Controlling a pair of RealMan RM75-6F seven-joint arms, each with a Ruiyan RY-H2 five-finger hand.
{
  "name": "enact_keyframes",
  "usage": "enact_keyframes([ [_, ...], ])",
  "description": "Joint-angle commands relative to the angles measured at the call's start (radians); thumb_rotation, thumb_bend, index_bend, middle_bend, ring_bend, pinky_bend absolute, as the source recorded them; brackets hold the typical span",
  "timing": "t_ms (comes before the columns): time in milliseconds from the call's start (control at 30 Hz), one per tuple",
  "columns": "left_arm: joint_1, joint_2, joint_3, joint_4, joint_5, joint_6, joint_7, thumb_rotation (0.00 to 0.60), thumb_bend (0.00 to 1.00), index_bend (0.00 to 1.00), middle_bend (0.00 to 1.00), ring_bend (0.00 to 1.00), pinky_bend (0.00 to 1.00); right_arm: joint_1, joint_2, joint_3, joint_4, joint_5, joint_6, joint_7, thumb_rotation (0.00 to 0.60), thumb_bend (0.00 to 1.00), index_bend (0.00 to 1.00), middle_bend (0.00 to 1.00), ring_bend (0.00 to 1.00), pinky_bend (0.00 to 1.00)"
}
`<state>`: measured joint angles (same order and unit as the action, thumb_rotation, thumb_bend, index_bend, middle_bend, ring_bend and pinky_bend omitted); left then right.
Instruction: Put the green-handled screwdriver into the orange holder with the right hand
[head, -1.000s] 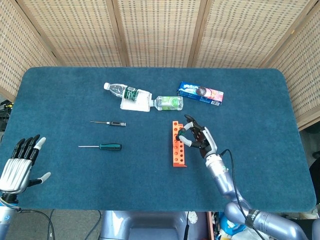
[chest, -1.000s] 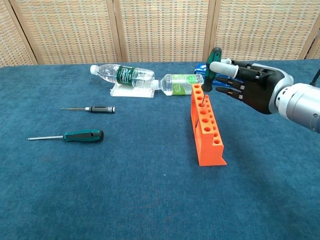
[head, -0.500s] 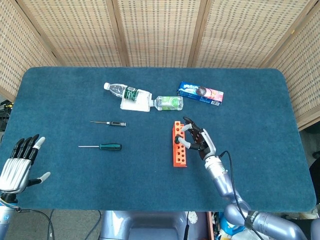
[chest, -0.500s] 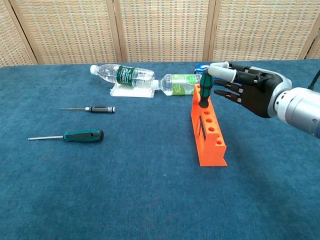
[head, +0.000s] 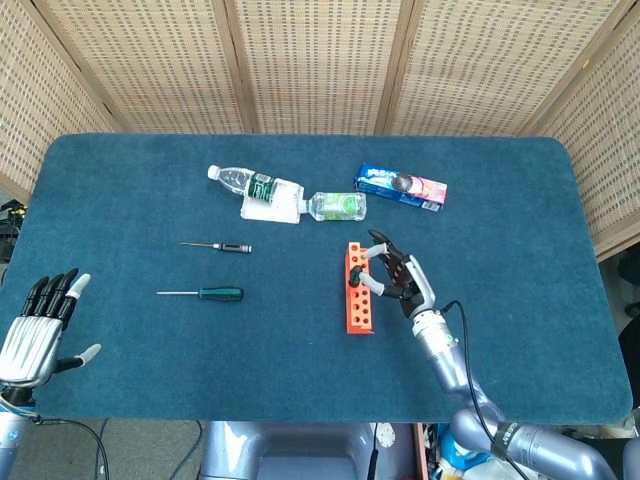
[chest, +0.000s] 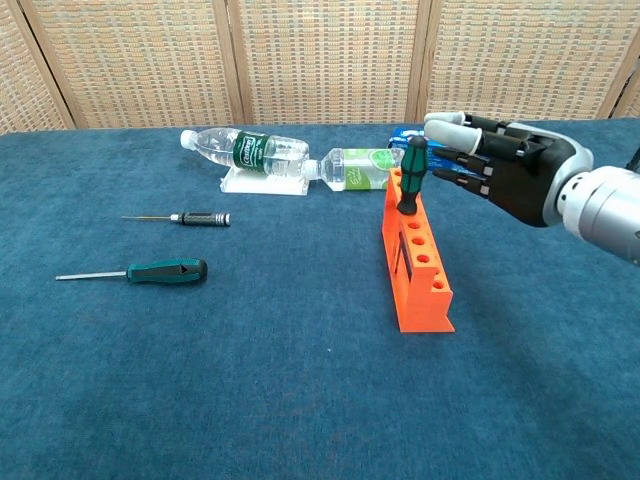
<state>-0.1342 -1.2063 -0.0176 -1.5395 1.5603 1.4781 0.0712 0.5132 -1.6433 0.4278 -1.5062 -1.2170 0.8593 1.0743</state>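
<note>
Three screwdrivers show: one green-handled screwdriver (chest: 411, 176) stands upright in the orange holder (chest: 416, 265), two lie on the bench (chest: 300, 400). Right hand (chest: 500, 170) fingers (chest: 445, 125) apart beside it; left hand (head: 35, 330) spread. Two bottles (chest: 250, 152); labels unreadable.

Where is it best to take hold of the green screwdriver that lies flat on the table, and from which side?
Probably the thick green handle, taken from above. The screwdriver lies flat with open cloth around it; its thin shaft gives little to hold.
</note>
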Motion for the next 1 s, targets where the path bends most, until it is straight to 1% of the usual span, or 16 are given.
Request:
enact_keyframes([
  [33, 0.0, 0.001, -0.001, 0.0, 0.0, 0.002, -0.001, 0.6, 0.0, 0.0, 0.0, 0.0, 0.0, -0.006, 0.023, 0.0, -0.008, -0.024, 0.019, -0.004, 0.6, 0.22, 0.43, 0.07, 0.0, 0.0],
  [100, 0.002, 0.003, -0.003, -0.001, -0.002, 0.007, -0.006, 0.6, 0.0, 0.0, 0.0, 0.0, 0.0, -0.026, 0.063, -0.01, -0.009, -0.081, 0.083, -0.058, 0.6, 0.22, 0.42, 0.06, 0.0, 0.0],
  [167, 0.004, 0.006, -0.004, -0.003, -0.001, 0.01, -0.009, 0.6, 0.0, 0.0, 0.0, 0.0, 0.0, -0.04, 0.082, -0.025, 0.002, -0.12, 0.137, -0.119, 0.6, 0.22, 0.41, 0.06, 0.0, 0.0],
  [300, 0.006, 0.01, -0.006, -0.004, -0.003, 0.015, -0.014, 0.6, 0.0, 0.0, 0.0, 0.0, 0.0, -0.081, 0.128, -0.071, 0.036, -0.202, 0.261, -0.274, 0.6, 0.22, 0.41, 0.04, 0.0, 0.0],
  [400, 0.006, 0.01, -0.006, -0.002, -0.008, 0.012, -0.014, 0.6, 0.0, 0.0, 0.0, 0.0, 0.0, -0.112, 0.157, -0.108, 0.062, -0.244, 0.327, -0.371, 0.6, 0.22, 0.38, 0.01, 0.0, 0.0],
  [533, 0.006, 0.01, -0.007, -0.002, -0.01, 0.009, -0.009, 0.6, 0.0, 0.0, 0.0, 0.0, 0.0, -0.164, 0.214, -0.19, 0.105, -0.308, 0.399, -0.549, 0.6, 0.22, 0.31, 0.0, 0.0, 0.0],
  [633, 0.007, 0.008, -0.006, -0.004, -0.01, 0.009, 0.0, 0.6, 0.0, 0.0, 0.0, 0.0, 0.0, -0.207, 0.245, -0.243, 0.136, -0.339, 0.451, -0.711, 0.6, 0.22, 0.22, 0.0, 0.0, 0.0],
  [833, 0.01, 0.006, -0.004, -0.009, -0.008, 0.014, 0.017, 0.6, 0.0, 0.0, 0.0, 0.0, 0.0, -0.275, 0.25, -0.294, 0.162, -0.364, 0.557, -0.917, 0.6, 0.22, 0.11, 0.0, 0.0, 0.0],
  [933, 0.012, 0.006, -0.004, -0.011, -0.006, 0.019, 0.022, 0.6, 0.0, 0.0, 0.0, 0.0, 0.0, -0.301, 0.246, -0.31, 0.174, -0.379, 0.603, -1.018, 0.6, 0.22, 0.05, 0.0, 0.0, 0.0],
  [1000, 0.014, 0.006, -0.005, -0.012, -0.008, 0.022, 0.024, 0.6, 0.0, 0.0, 0.0, 0.0, 0.0, -0.319, 0.244, -0.318, 0.173, -0.38, 0.628, -1.088, 0.6, 0.22, 0.03, 0.0, 0.0, 0.0],
])
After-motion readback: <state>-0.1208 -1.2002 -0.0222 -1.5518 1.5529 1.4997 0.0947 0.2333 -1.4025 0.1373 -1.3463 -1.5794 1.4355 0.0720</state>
